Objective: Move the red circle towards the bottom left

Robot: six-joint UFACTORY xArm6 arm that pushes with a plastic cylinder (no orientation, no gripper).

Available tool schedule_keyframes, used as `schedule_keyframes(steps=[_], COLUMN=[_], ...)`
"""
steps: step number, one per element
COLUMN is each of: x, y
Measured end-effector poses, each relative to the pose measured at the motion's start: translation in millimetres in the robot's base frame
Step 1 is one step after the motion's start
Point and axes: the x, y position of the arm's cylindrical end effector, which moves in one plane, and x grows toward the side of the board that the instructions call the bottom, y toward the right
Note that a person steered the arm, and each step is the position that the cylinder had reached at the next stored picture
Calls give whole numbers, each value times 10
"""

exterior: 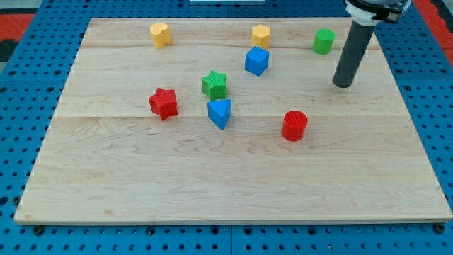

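My tip, a bare rod with no claw to open or close, stood far-right of the red circle, apart from it, so a near-left push suited.

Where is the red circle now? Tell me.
The red circle sits right of the board's centre, right of the blue triangle, with my tip up and to its right.

A pale wooden board lies on a blue pegboard surface. On the board stand eight small blocks. Near the view's top: a yellow heart, a yellow hexagon and a green cylinder. In the middle: a blue cube, a green star, a red star and a blue triangle. The red circle stands apart, toward the view's right.
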Motion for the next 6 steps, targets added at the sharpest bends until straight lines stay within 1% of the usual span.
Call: schedule_keyframes(steps=[6], x=[-20], y=[57])
